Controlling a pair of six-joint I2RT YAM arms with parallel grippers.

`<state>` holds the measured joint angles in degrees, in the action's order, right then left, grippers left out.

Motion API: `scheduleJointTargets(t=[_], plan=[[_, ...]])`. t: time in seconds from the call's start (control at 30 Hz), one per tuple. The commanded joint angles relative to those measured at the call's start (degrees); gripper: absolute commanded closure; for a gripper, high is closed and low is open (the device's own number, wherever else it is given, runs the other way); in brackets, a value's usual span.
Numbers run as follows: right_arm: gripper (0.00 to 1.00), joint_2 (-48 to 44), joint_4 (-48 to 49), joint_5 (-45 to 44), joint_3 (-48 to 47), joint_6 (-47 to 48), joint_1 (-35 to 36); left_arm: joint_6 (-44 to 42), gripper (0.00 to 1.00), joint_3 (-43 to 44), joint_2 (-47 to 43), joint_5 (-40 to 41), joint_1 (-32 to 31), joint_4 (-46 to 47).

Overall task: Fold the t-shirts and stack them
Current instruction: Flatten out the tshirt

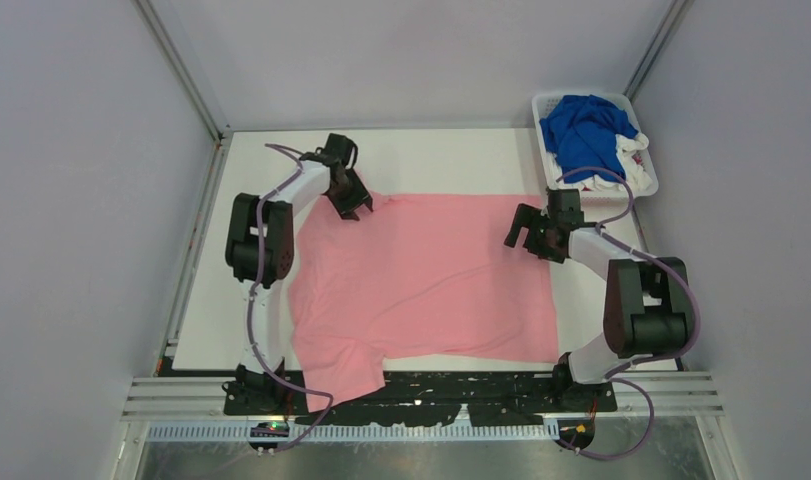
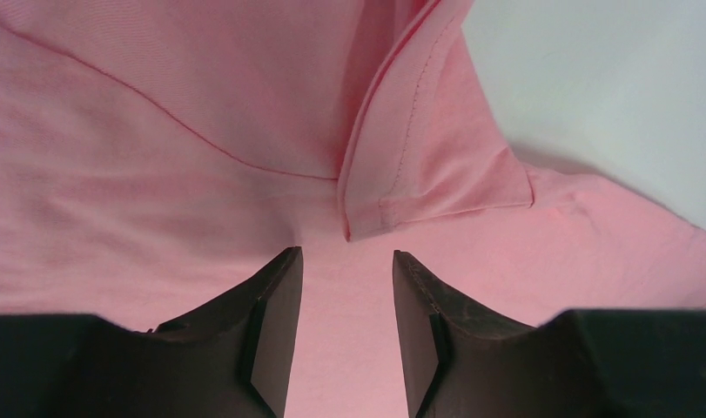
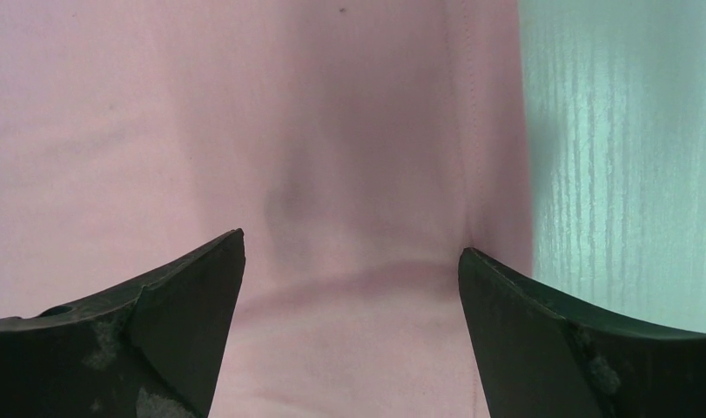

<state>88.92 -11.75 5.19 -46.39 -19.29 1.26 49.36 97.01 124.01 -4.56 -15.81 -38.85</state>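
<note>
The light pink cloth t-shirt (image 1: 431, 280) lies flat. The left pincer (image 2: 347, 259), half open and empty, stands just before its folded hem; the right pincer (image 3: 351, 246), wide open and empty, is above its edge.

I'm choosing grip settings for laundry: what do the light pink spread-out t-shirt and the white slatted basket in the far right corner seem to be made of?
Light pink t-shirt: soft matte cloth, probably a cotton-like knit. It lies in gentle wrinkles, and the left wrist view shows fine weave and stitched edges.
White slatted basket: likely rigid moulded plastic with a smooth finish, judging by its thin, even walls.
</note>
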Motion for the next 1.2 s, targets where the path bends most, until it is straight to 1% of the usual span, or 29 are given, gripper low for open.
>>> scheduleJointTargets(t=[0.0, 0.1, 0.33, 0.43, 0.6, 0.67, 0.73, 0.8, 0.97, 1.17], plan=[[0.00, -3.3, 1.5, 3.6, 1.6, 1.7, -0.3, 2.8, 0.55, 4.1, 1.2, 0.9, -0.4, 0.0], [0.00, -4.4, 1.6, 3.4, 1.9, 1.9, -0.3, 3.4, 0.56, 8.2, 3.4, 1.0, -0.5, -2.5], [0.00, -7.6, 1.6, 2.6, 2.7, 2.6, -0.2, 5.5, 0.62, 9.6, 4.4, 1.7, -1.2, -1.3], [0.00, -8.5, 1.3, 2.3, 2.8, 2.7, -0.3, 5.1, 0.62, 9.9, 4.3, 2.0, -1.9, -3.2], [0.00, -8.3, -0.1, -1.1, 3.0, 3.0, -0.4, 3.7, 0.62, 10.6, 4.0, 2.8, -2.6, -8.6], [0.00, -8.0, -0.3, -0.5, 2.9, 3.2, -0.4, 2.9, 0.62, 10.3, 3.8, 2.2, -2.6, -10.6], [0.00, -7.8, 0.0, 0.7, 3.0, 3.3, -0.4, 2.6, 0.62, 9.9, 3.5, 3.8, -2.5, -11.9], [0.00, -8.0, 0.2, 1.2, 3.3, 3.3, -0.4, 2.7, 0.62, 10.0, 3.6, 6.6, -2.2, -12.6], [0.00, -10.5, 0.6, 1.7, 4.7, 3.3, -0.4, 2.0, 0.62, 11.4, 4.9, 7.2, -0.9, -12.1], [0.00, -11.4, 0.8, 1.4, 5.2, 3.5, -0.4, 0.0, 0.57, 15.2, 6.9, 7.6, -0.7, -13.0]])
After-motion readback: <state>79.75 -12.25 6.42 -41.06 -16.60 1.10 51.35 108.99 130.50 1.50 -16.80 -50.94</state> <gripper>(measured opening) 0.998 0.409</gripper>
